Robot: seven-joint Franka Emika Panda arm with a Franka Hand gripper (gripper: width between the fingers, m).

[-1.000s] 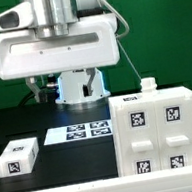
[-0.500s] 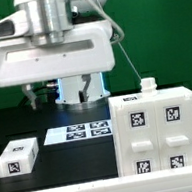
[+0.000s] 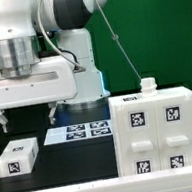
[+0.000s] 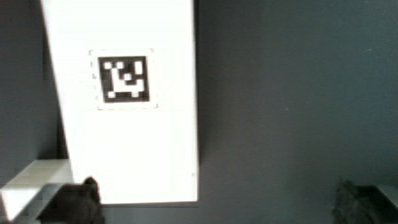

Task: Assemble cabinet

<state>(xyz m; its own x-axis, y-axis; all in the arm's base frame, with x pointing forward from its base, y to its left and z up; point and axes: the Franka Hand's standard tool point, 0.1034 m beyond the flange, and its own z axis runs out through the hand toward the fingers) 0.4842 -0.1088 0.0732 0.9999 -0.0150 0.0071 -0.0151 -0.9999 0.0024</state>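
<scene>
We see the gripper (image 3: 27, 117) hanging above the small white tagged block (image 3: 17, 156) at the exterior view's left, its jaws spread wide with nothing held between them. The cabinet (image 3: 155, 130) stands upright at the exterior view's right, well apart from that block. The marker board (image 3: 87, 130) lies flat on the black table (image 3: 67, 178) between them.

The wrist view is what worries us. One of the dark fingertips (image 4: 75, 200) sits over the block's end, while the other is well off to the side over bare table. The block is therefore not centred in the opening.

If we go straight down from here, we judge that the finger would land on top of the block rather than beside it. It could press the block into the table, tip it, or skid it away. If we close off-centre, one finger would probably reach the block first and shove or twist it, so it may sit crooked in the grasp. A crooked block would then likely jam against the cabinet's post.
</scene>
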